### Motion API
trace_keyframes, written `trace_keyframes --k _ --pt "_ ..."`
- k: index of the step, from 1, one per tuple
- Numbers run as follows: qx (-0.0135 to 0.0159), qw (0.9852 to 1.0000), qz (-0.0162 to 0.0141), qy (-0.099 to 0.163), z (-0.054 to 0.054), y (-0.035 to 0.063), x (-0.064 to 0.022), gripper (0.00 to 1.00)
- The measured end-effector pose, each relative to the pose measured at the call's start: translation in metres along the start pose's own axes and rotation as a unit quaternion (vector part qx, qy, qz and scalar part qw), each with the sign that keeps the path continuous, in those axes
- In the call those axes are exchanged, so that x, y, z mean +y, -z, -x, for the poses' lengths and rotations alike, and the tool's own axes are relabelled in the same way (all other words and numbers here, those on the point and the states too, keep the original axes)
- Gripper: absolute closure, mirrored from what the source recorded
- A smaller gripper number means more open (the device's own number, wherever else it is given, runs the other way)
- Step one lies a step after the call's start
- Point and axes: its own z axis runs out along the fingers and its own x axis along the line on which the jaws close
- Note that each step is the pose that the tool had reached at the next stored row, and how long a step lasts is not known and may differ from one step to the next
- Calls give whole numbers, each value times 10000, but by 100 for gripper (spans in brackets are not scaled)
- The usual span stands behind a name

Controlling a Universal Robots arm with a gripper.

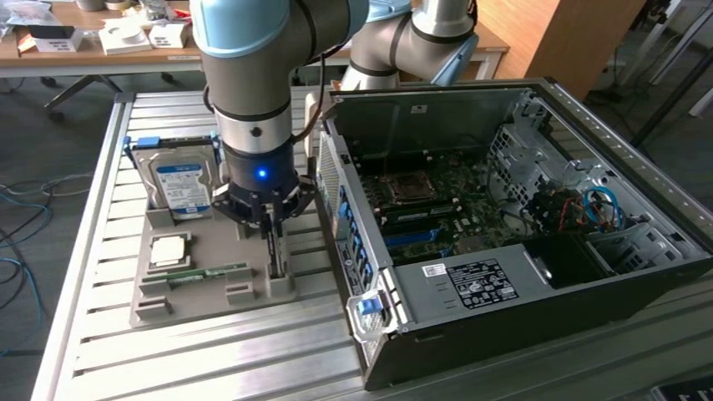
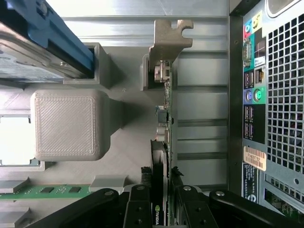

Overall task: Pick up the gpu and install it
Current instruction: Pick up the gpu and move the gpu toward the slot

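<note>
Wrist view showed gripper [image 2: 160,202] fingers [image 2: 138,209] clamped on gpu [image 2: 167,118] standing edgewise in grey tray [image 2: 66,123], just beside the case [image 2: 280,95].

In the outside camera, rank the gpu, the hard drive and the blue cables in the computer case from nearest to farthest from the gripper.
1. gpu: in the grasp of the gripper, on edge in the grey holder.
2. hard drive: upright in the same holder, toward the exterior view's left.
3. blue cables: inside the computer case, far toward the exterior view's right.
</note>
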Motion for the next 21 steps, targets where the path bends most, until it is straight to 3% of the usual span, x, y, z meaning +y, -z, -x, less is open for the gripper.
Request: trace_keyframes --k 10,15,21 --pt "2 10000 2 59 1 32 1 74" --pt "2 10000 1 59 4 163 5 74" --pt "2 10000 1 59 11 393 12 74"
